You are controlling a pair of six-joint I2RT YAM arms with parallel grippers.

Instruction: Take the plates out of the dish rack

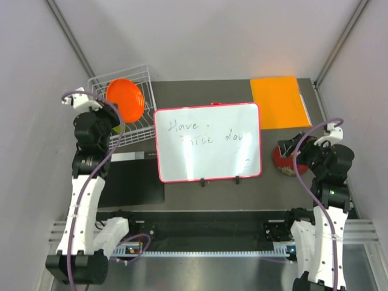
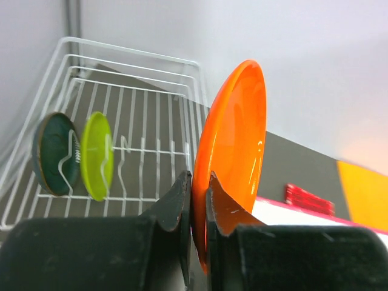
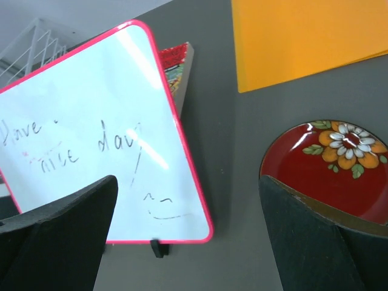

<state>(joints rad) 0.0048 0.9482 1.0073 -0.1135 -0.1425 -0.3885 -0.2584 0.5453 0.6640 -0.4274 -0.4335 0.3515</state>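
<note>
- left wrist view: left tool point(image 2: 199, 200) is closed on the lower rim of the orange plate point(image 2: 236, 151), one finger on each face; the plate is held on edge, near upright.
- the plate appears raised above the wires of the rack point(image 2: 139, 66); top view puts it over the rack's middle, so not yet clear of its footprint.
- two plates stand on edge in the rack's slots, side by side: lime plate point(image 2: 97, 154) and, behind it, teal plate point(image 2: 54, 151).
- right wrist view: right tool point(image 3: 187, 182) is wide open and holds nothing; it hangs above the red plate point(image 3: 327, 176).
- red plate lies flat on the desk, face up, near the orange sheet point(image 3: 303, 42) but apart from it.
- step in hand, by judgement: second plate of four is being carried out; about a quarter of the task is complete.
- next move calls for: carry the orange plate sideways past the rack's tall wall without catching a wire, tip it toward flat, set it on bare desk, then open the tool.
- risk: a thin rim grip on a smooth plate may slip during the tilt.
</note>
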